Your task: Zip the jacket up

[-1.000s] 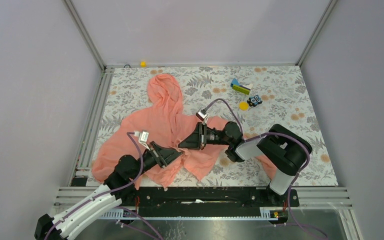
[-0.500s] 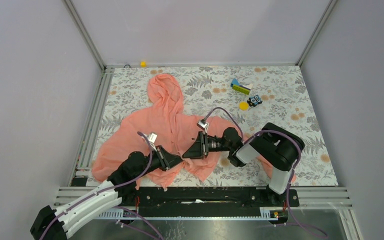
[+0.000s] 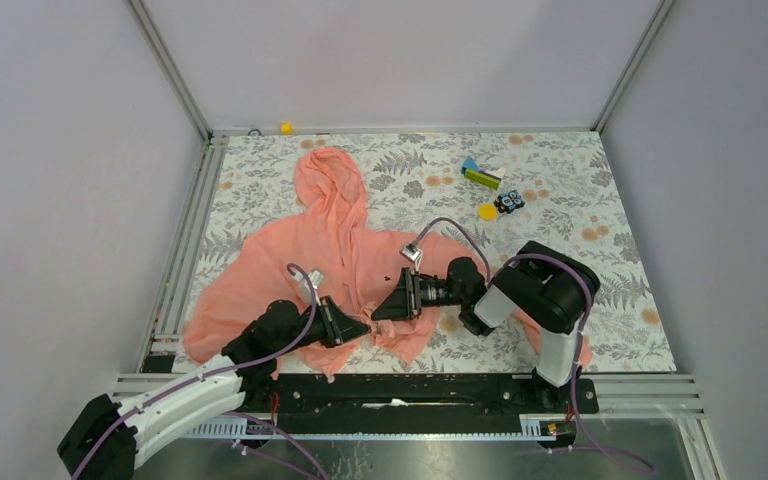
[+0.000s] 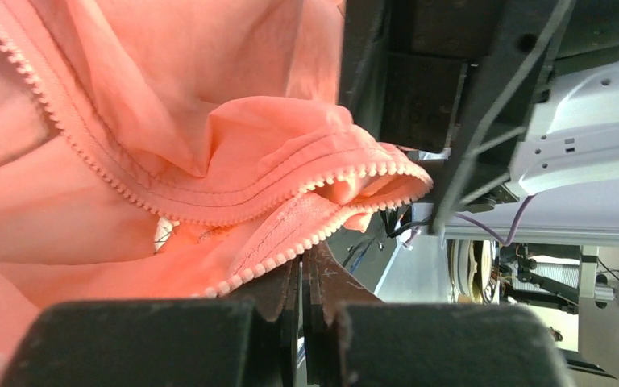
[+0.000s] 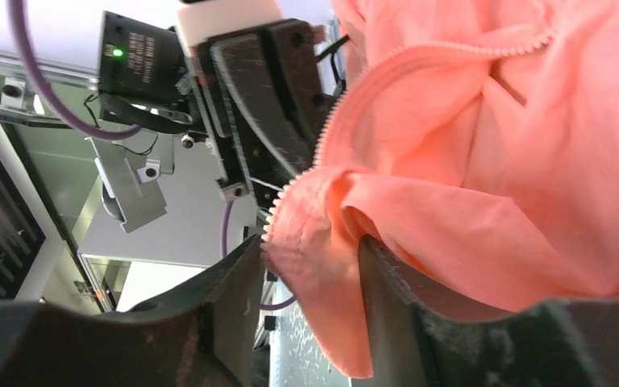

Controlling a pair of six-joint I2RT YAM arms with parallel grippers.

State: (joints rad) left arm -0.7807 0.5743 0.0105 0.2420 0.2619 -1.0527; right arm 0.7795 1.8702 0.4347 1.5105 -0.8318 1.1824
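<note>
I'm looking down on a desk (image 3: 560,160) covered in a grey fern and orange flower print, boxed in by plain grey walls on three sides, with metal posts (image 3: 168,68) rising at the far corners.

The jacket (image 3: 330,250) lies spread over the left and middle of the desk. Its hood points to the far edge and its hem lies at the near edge, just short of the black bar (image 3: 440,390) where the arms are bolted. One sleeve runs out close to the slotted rail (image 3: 188,240) along the left edge.

The left arm (image 3: 260,340) and right arm (image 3: 540,290) meet low over the hem, tips near each other. In the left wrist view my left jaws are pressed almost together, pinching the jacket (image 4: 209,161) right at its zipper teeth (image 4: 89,153). In the right wrist view the right jaws are still closing on a bunched fold of the jacket (image 5: 492,161) between them, beside another run of zipper teeth (image 5: 419,56).

On the far right sit a green and blue block (image 3: 480,176), a yellow disc (image 3: 487,211) and a small dark blue piece (image 3: 508,202), well apart from the jacket. A tiny yellow thing (image 3: 285,127) sits at the far edge. The widest stretch of uncovered print lies on the right, beyond the right arm.
</note>
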